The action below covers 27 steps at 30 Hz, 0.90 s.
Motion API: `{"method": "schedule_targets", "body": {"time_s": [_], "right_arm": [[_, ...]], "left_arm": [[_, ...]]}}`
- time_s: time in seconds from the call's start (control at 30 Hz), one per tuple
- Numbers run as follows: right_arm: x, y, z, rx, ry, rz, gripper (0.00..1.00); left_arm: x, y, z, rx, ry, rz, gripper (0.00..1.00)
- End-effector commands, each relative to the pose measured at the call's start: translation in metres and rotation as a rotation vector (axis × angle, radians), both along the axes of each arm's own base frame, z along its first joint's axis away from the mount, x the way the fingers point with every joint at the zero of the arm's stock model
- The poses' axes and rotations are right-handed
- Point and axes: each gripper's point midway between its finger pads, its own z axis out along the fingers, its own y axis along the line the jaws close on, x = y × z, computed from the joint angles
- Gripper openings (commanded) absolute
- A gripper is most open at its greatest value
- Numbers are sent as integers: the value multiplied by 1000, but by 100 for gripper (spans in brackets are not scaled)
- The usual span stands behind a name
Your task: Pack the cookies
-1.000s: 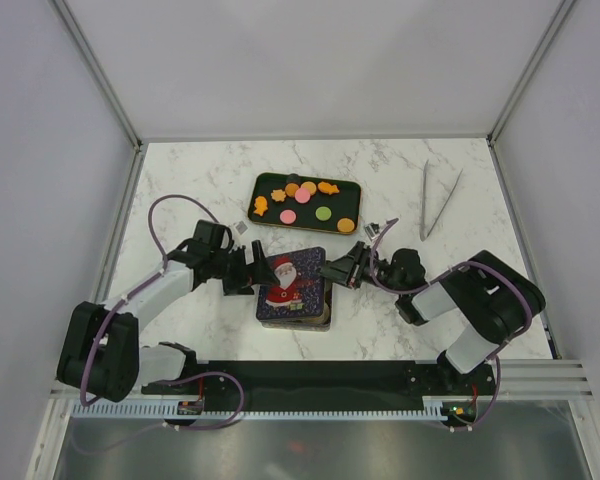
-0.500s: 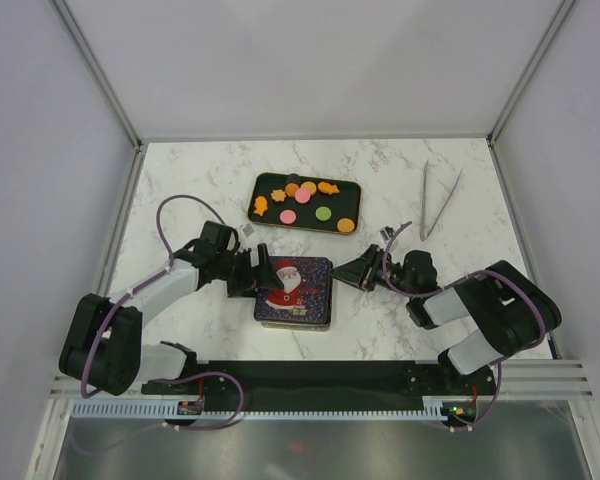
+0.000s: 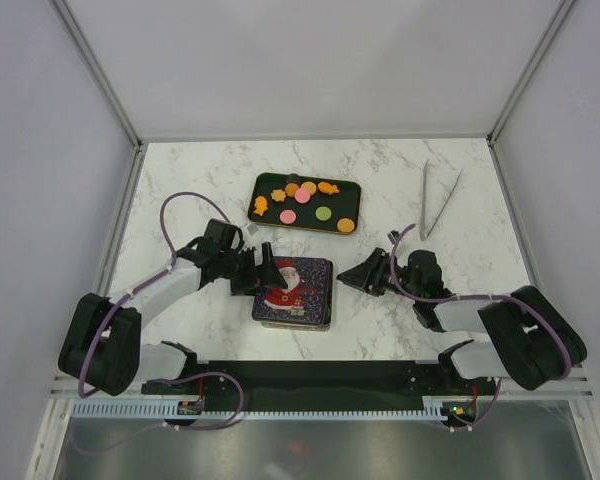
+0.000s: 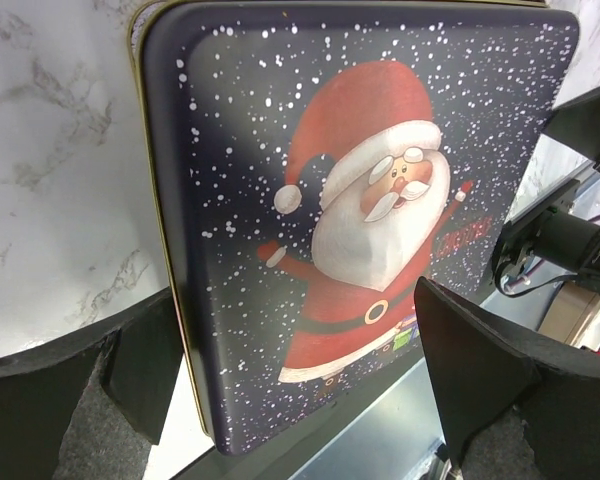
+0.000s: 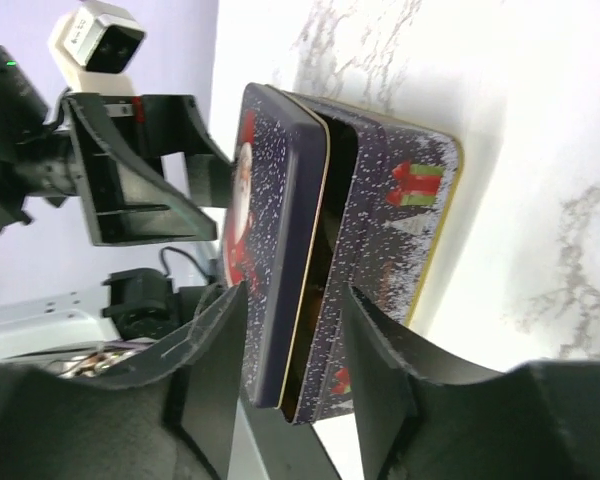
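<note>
Several cookies [image 3: 303, 196], orange, pink and green, lie on a dark tray [image 3: 346, 206] at the table's middle back. A dark blue tin stands in front of it, its Santa lid [image 3: 298, 285] sitting ajar on the base [image 5: 400, 230]. A gap shows along the side that faces the right wrist camera. My left gripper [image 3: 265, 270] is open, its fingers straddling the lid's left corner [image 4: 360, 200]. My right gripper [image 3: 352, 277] is open and empty, a little right of the tin and pointing at its edge [image 5: 280, 200].
Metal tongs [image 3: 423, 200] lie at the back right of the marble table. White walls stand on three sides. A black rail runs along the near edge behind the arm bases.
My right gripper has drawn back to the right, away from the tin. The tin has shifted slightly left and toward the near edge. My left gripper has moved further over the lid.
</note>
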Motion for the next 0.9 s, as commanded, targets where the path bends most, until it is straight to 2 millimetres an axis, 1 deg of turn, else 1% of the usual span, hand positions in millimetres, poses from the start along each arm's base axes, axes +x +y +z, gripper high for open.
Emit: {"method": "schedule_targets", "body": {"time_s": [0.0,0.07,0.1,0.13,0.17,0.2,0.27,0.3,0.43,0.57,0.67,0.73,0.87], "right_arm": [[9,-6,0,-135,-61,-19,54],[6,-4,1,-178,-92,-4,61],[8,-5,3,-207,-91,-20,68],[5,-2,0,-237,-101,-2,72],[8,0,4,-254,-109,0,75],[3,2,-3,-285,-88,12,79],[2,5,-6,-305,-83,20,83],[0,7,-12,-323,-66,29,84],[0,8,-21,-357,-50,31,86],[2,13,-18,-363,-57,32,86],[3,16,-19,-370,-56,39,86],[1,19,-21,-365,-52,47,85],[3,25,-18,-360,-59,52,83]], "left_arm": [[18,-9,22,-19,-67,14,100],[19,-11,23,-12,-66,10,100],[19,-11,24,-10,-64,8,100],[19,-12,24,-7,-62,4,100],[20,-14,25,-4,-64,3,100],[19,-14,24,1,-61,0,100],[19,-16,24,8,-60,-5,100],[20,-16,25,8,-61,-6,100],[17,-19,20,20,-50,-15,100],[16,-21,18,32,-47,-21,100],[16,-23,17,40,-50,-30,100],[15,-24,16,48,-46,-37,100],[15,-27,15,66,-51,-50,100]]}}
